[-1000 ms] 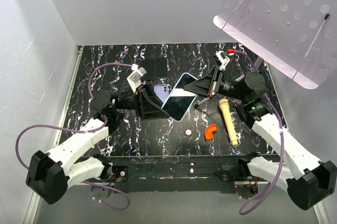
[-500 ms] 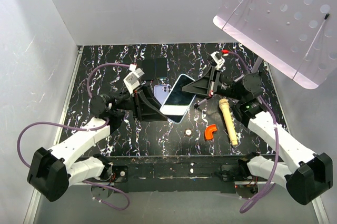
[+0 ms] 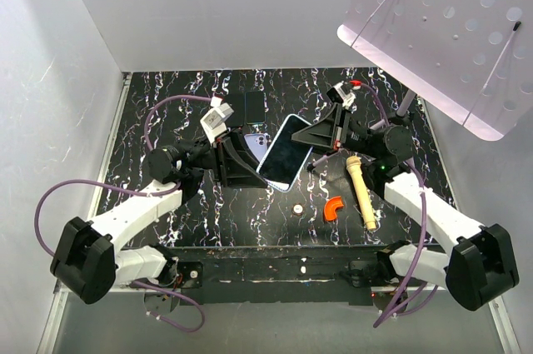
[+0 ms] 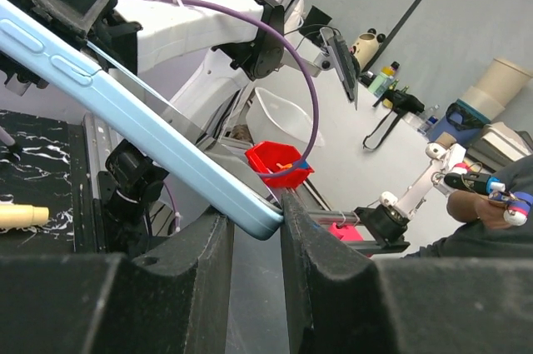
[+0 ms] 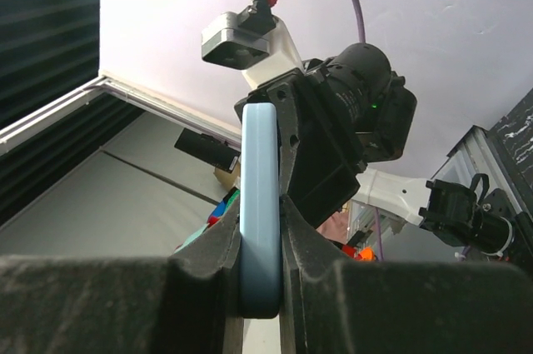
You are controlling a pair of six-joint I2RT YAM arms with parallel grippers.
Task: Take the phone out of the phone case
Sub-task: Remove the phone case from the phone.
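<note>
Pale blue along its rim and dark across its screen, the phone (image 3: 285, 152) is hanging tilted above the table (image 3: 158, 112), carried between the two arms. The right hand (image 5: 261, 216) is pinching the phone's upper right edge, its fingers pressing on both faces. The left hand (image 4: 256, 219) is reaching to the phone's lower left corner. That corner is sitting in the narrow gap between the fingers and touching one of them, but I cannot tell whether they are clamping it. A lilac piece (image 3: 258, 141) with camera holes is peeking out just behind the phone's left edge; whether it is the case, I cannot tell. Right of the phone, a cream stick (image 3: 361, 191) is lying on the table, with an orange curved piece (image 3: 334, 207) just beside it. A small round thing (image 3: 297, 209) is lying near the phone's lower end.
</note>
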